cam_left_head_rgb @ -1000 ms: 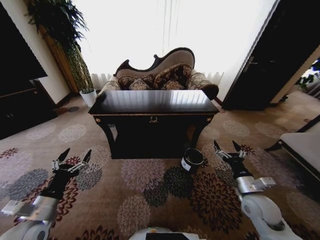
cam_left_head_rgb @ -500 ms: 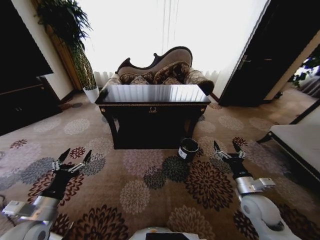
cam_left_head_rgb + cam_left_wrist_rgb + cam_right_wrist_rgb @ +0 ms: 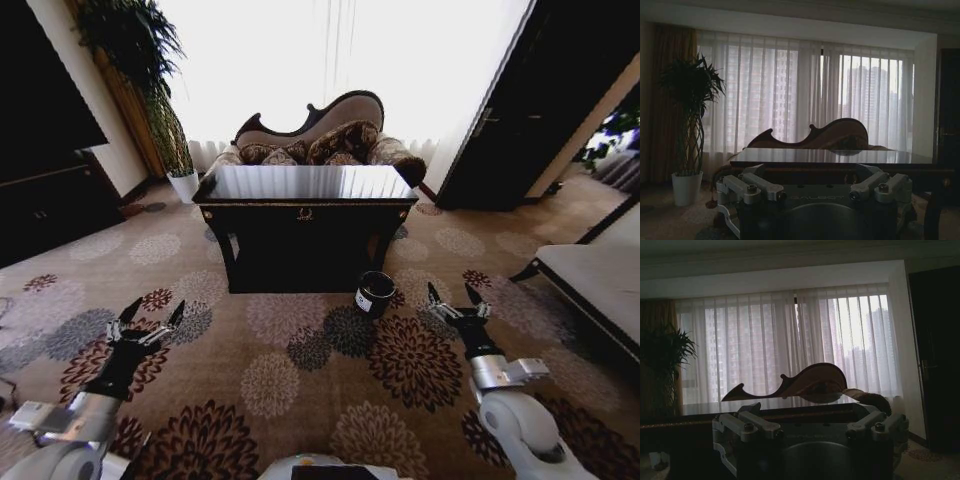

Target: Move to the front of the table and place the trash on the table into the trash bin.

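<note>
Trash is not discernible on the glare-washed tabletop, so handling and grip points are judged only: presumably light, easily crushed, best pinched mid-body. Nearest, the left gripper (image 3: 148,318) and right gripper (image 3: 457,300) are hovering a little above tabletop height, fingers spread, holding nothing. Beyond, the trash bin (image 3: 375,293) is standing upright by the front right leg of the table (image 3: 305,212), whose long axis is running left-right.

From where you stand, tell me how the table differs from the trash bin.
The table is large, rectangular and stands on legs; the trash bin is small, round and sits straight on the carpet. The table is farther off; the bin is nearer, beside its right front leg. Both are dark.
</note>
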Motion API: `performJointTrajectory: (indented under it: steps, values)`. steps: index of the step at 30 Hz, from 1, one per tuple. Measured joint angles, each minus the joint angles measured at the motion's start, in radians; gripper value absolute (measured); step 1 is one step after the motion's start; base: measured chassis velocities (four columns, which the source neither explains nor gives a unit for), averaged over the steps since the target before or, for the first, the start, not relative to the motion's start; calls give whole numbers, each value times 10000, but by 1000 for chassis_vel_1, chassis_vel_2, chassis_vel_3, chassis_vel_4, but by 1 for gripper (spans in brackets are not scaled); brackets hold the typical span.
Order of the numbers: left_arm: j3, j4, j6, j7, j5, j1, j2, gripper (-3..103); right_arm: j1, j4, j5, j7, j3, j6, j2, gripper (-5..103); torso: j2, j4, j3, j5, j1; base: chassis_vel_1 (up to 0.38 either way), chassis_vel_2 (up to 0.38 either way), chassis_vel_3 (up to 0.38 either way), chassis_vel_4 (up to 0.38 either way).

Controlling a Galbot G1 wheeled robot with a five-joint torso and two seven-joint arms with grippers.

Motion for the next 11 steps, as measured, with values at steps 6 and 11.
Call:
performJointTrajectory:
  steps: [6,11]
  values:
    - [-52,-29,-4,0,-30,23,-15,100,-55,102,-46,-4,-23,6,90,100,-1,1,3,-1,8,0,0,0,0]
    - [-55,-79,2,-81,-38,25,-113,100,-162,305,-118,32,-164,8,327,100,-1,0,2,0,6,0,0,0,0]
